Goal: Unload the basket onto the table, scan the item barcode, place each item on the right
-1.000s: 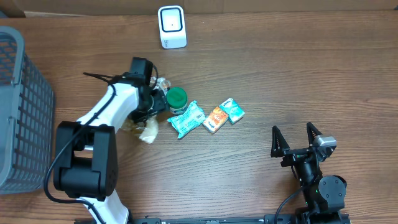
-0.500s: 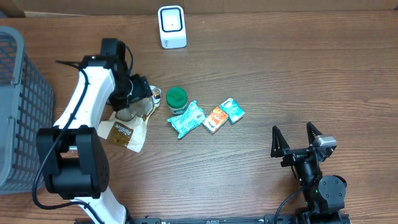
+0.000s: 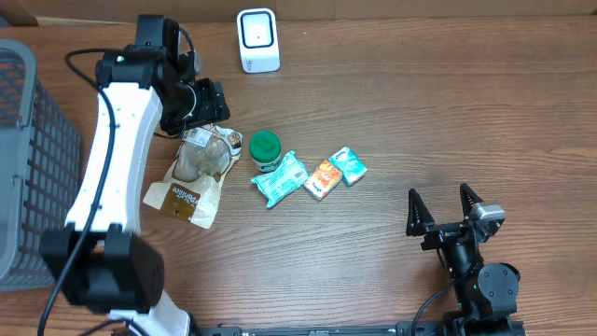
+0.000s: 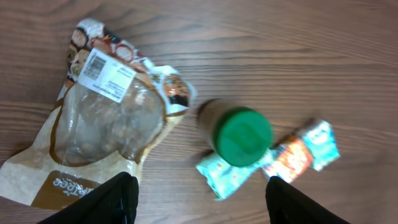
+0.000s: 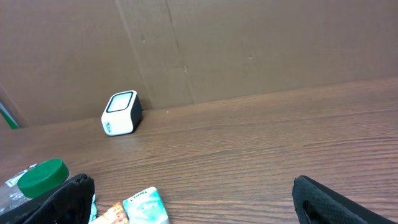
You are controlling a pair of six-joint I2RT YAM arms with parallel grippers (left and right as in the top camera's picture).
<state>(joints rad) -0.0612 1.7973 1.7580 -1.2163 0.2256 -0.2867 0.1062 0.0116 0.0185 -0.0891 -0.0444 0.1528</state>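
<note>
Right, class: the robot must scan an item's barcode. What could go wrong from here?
The bag lies flat and looks crinkly, so the open left gripper may slip or crease its white label. The green-lidded jar stands right beside the bag; a grab there could tip it. The label faces up, while the scanner stands at the table's far edge, so the bag may reach it wrongly turned.

Table (image 3: 420, 112): showing matt wood grain.
Bag (image 4: 99, 124): showing brown paper, clear window glinting.
Jar lid (image 4: 242, 135): showing smooth green plastic.
Scanner (image 3: 257, 40): gleaming, probably glossy white plastic.
</note>
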